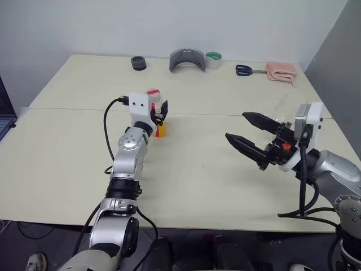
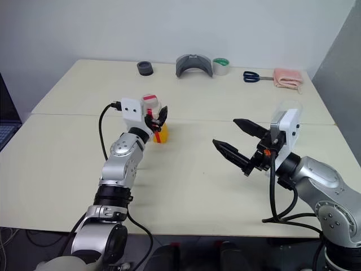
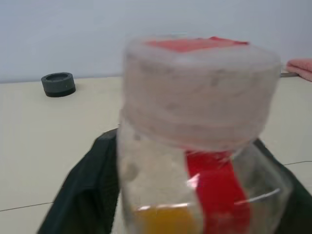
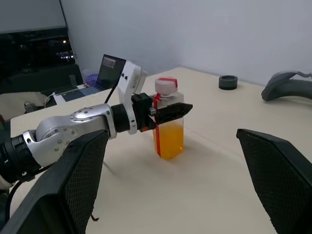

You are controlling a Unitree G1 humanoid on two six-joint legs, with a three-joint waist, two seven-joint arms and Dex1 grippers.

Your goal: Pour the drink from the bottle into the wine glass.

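Note:
The bottle [image 4: 168, 122] stands upright on the table [image 1: 214, 169], left of centre. It is clear plastic with a white cap striped in red and a red label strip. The orange-yellow drink [image 4: 169, 141] fills its lower half. My left gripper [image 1: 161, 113] reaches in level and is closing around the bottle's upper body, just under the cap; one black finger [image 4: 171, 111] lies across its shoulder. My right gripper [image 1: 235, 125] hovers open above the table's right side, pointing toward the bottle, with nothing between its fingers. A faint clear shape [image 1: 280, 113] behind the right hand could be the wine glass, mostly hidden.
Along the far edge lie a black ring [image 1: 138, 62], a grey curved object [image 1: 186, 59], a tape roll [image 1: 213, 59], scissors [image 1: 244, 70] and a pink cloth [image 1: 281, 71]. A laptop [image 4: 109, 68] sits off the table's left side.

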